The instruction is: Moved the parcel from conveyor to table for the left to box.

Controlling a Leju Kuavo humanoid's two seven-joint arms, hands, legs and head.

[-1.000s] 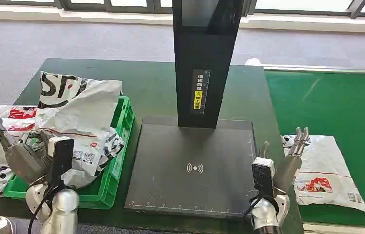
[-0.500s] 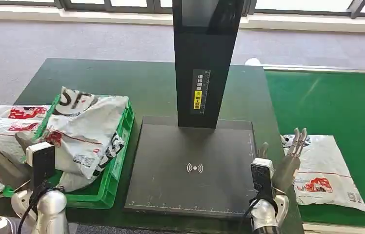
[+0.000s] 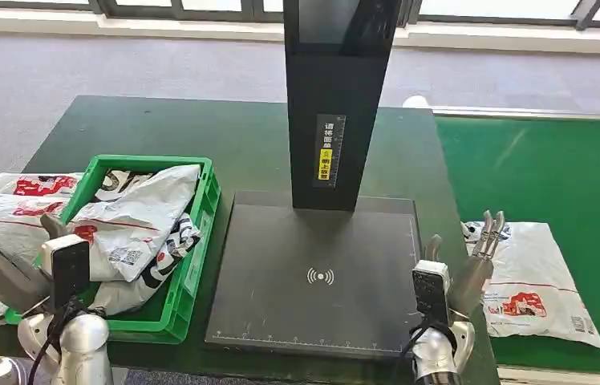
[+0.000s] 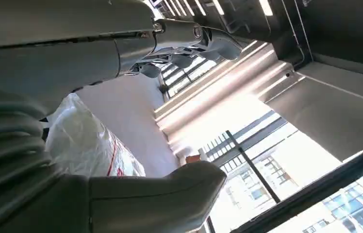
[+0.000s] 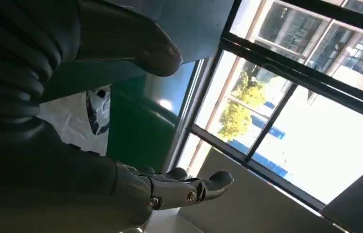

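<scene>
Lying flat on green conveyor [image 3: 569, 172]: parcel [image 3: 533, 281].

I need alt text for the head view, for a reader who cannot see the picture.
A white plastic parcel lies flat on the green conveyor belt, beside the robot's open right hand. Left of the black scanner platform, a green plastic crate holds crumpled white mailer bags, with the open left hand beside it.
</scene>
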